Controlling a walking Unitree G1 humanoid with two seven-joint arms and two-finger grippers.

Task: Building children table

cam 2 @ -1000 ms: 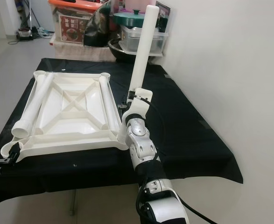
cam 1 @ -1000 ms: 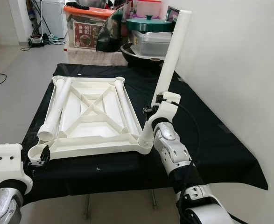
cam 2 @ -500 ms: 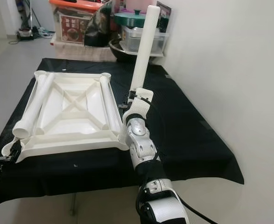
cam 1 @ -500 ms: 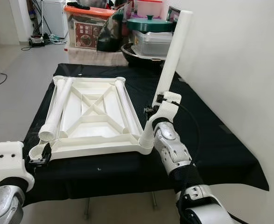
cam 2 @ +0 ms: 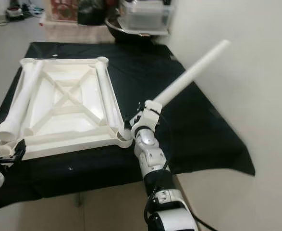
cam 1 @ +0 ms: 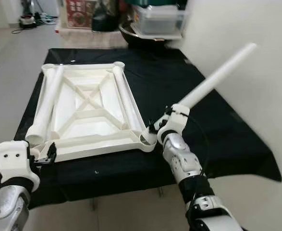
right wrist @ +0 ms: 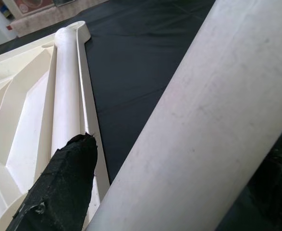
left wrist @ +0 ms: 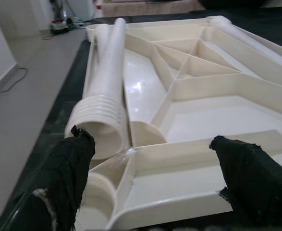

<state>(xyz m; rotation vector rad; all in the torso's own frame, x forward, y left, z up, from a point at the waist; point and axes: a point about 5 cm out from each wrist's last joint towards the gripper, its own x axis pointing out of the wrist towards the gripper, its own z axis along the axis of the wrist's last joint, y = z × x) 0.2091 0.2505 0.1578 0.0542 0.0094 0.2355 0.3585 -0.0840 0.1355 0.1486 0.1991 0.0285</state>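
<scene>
— Where are your hands?

— My left gripper (cam 1: 48,155) sits at the near left corner of the tabletop (cam 1: 90,108), fingers (left wrist: 66,175) spread wide on either side of that corner and holding nothing. My right gripper (cam 1: 156,126) is at the near right corner, fingers (right wrist: 64,185) closed on a leg (cam 1: 217,76) that slants up and away to my right.

— And the tabletop itself?

— It lies upside down on the bench (cam 1: 217,130), which is draped in black cloth. Three more legs rest inside it: two (cam 1: 43,108) along the left edge, a ribbed end toward me, one (cam 1: 126,101) along the right edge. Beyond the bench, bins (cam 1: 157,14) stand by the wall (cam 1: 256,29).
</scene>
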